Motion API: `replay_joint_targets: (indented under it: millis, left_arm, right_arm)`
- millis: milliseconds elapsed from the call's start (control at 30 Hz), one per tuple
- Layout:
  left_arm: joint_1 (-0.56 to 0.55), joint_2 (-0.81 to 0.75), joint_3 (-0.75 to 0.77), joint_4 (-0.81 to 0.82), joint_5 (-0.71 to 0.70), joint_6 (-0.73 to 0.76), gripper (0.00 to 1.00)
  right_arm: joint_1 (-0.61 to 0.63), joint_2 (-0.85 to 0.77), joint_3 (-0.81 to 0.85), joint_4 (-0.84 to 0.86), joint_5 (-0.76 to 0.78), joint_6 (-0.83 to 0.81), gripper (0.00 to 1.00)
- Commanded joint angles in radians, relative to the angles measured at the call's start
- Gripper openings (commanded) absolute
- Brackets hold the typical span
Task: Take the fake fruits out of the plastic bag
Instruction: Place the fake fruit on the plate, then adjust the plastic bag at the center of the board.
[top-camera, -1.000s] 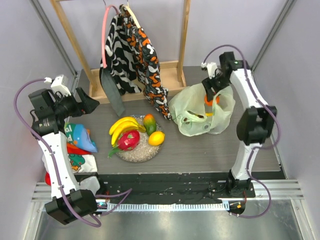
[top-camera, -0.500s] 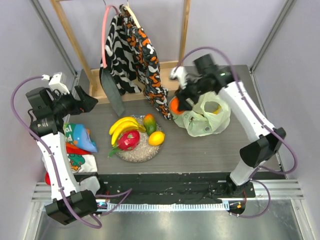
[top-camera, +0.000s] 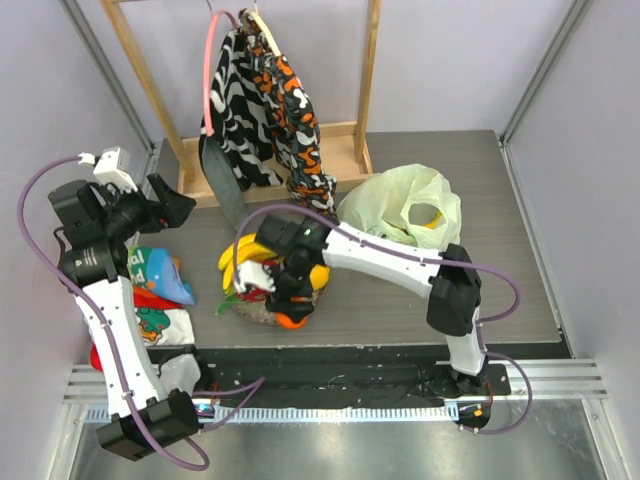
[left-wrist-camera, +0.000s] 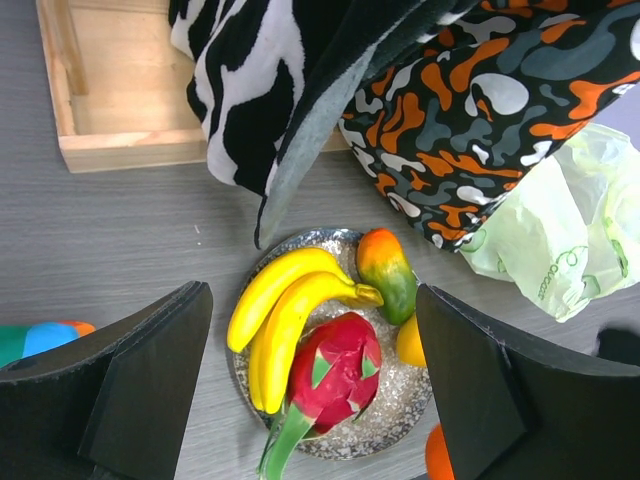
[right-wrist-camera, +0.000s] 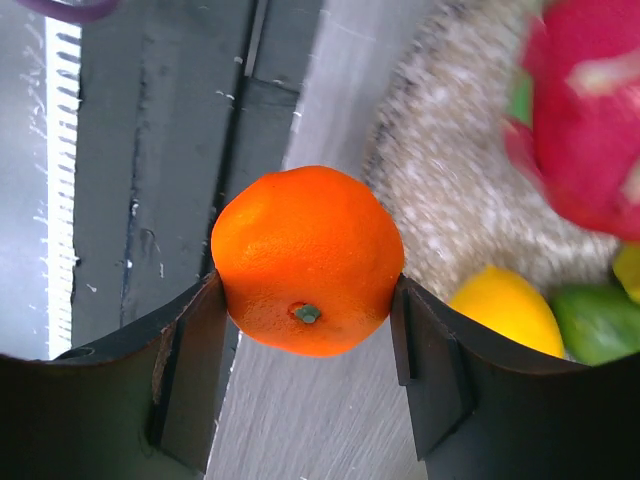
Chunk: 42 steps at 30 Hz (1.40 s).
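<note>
Your left gripper (top-camera: 172, 203) hangs idle at far left, fingers wide and empty. Your right gripper (right-wrist-camera: 305, 330) has just swung over to the near rim of the plate (top-camera: 252, 310), clamped on the orange (right-wrist-camera: 300, 255). The plastic bag (top-camera: 385, 205) off to the right shows yellow inside, so you're not done.

The left arm (top-camera: 105, 300) stands tall at the table's (top-camera: 400, 312) left edge, with the left gripper (top-camera: 178, 203) gaping wide, empty, pointing right. The right arm (top-camera: 380, 258) reaches leftward toward the near edge, with the right gripper (right-wrist-camera: 308, 300) pinching an orange (right-wrist-camera: 300, 245)
</note>
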Motion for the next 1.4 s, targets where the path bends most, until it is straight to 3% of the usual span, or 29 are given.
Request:
replay_joint_targets:
  millis: [0, 400, 500, 533, 733, 833, 867, 933, 1067, 1200, 1367]
  left_arm:
    - [0.009, -0.052, 0.021, -0.008, 0.009, 0.004, 0.88]
    - [0.007, -0.150, -0.040, -0.034, 0.030, -0.006, 0.88]
    - [0.007, -0.157, -0.027, -0.053, 0.028, 0.007, 0.88]
    - [0.007, -0.157, -0.026, -0.056, 0.030, 0.009, 0.88]
    - [0.007, -0.146, -0.031, -0.031, 0.051, -0.017, 0.88]
    - [0.009, -0.131, -0.023, -0.021, 0.065, -0.026, 0.88]
    - [0.007, -0.126, -0.020, -0.019, 0.067, -0.028, 0.88]
    - [0.007, -0.106, -0.008, -0.011, 0.074, -0.028, 0.88]
    - [0.007, -0.065, -0.017, -0.019, 0.110, 0.016, 0.88]
    - [0.000, -0.011, -0.002, -0.119, 0.130, 0.139, 0.88]
    - [-0.039, 0.066, 0.073, -0.180, 0.075, 0.228, 0.88]
  right_arm:
    - [0.071, 0.017, 0.032, 0.071, 0.145, -0.005, 0.43]
    - [0.081, 0.210, 0.182, 0.102, 0.291, 0.145, 0.45]
    - [0.083, 0.216, 0.161, 0.129, 0.331, 0.171, 0.53]
    - [0.083, 0.218, 0.159, 0.137, 0.339, 0.176, 0.60]
    - [0.081, 0.187, 0.174, 0.096, 0.293, 0.209, 0.81]
    - [0.081, 0.155, 0.199, 0.014, 0.274, 0.193, 0.86]
    - [0.074, 0.135, 0.208, -0.016, 0.268, 0.186, 0.99]
    - [0.046, 0.105, 0.223, -0.095, 0.247, 0.180, 1.00]
    - [-0.093, -0.023, 0.231, -0.147, 0.132, 0.167, 0.99]
    - [-0.321, -0.147, 0.250, -0.170, 0.104, 0.133, 0.93]
    - [-0.604, -0.273, 0.112, -0.110, 0.064, 0.130, 0.81]
